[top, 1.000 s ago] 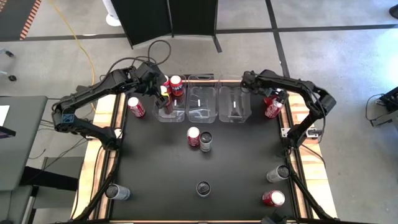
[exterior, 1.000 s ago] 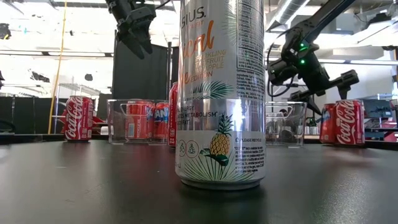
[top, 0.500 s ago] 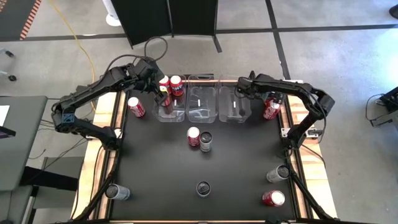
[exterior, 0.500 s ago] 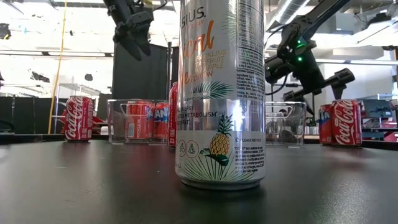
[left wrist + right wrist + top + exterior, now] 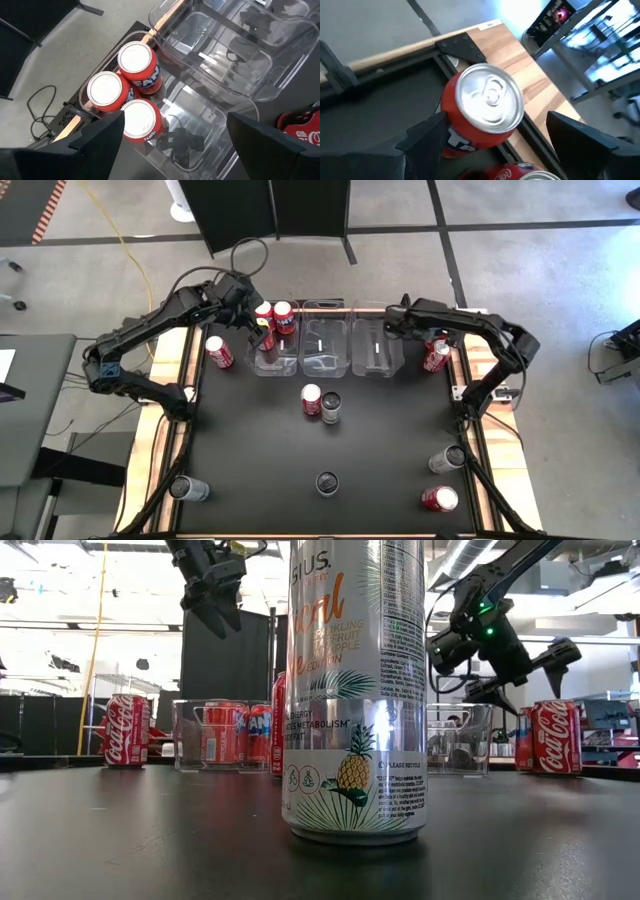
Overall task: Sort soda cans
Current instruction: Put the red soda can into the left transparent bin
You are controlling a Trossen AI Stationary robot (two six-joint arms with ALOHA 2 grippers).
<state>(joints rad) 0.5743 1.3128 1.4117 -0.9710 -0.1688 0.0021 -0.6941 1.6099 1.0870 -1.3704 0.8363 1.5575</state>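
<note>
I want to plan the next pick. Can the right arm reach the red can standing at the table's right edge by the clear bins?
Probably yes. The right gripper hangs open just above the red can with a silver top, and nothing lies between them.

Setting: robotics lab or workshop. Evidence: bare concrete floor (image 5: 520, 205) with dark tape lines around a black-topped table (image 5: 320, 450); a yellow cable (image 5: 120, 230) trailing beyond the table's far left corner; dark partition panels (image 5: 275, 205) behind its far edge; ceiling strip lights (image 5: 60, 625) and shelving behind the table.
</note>
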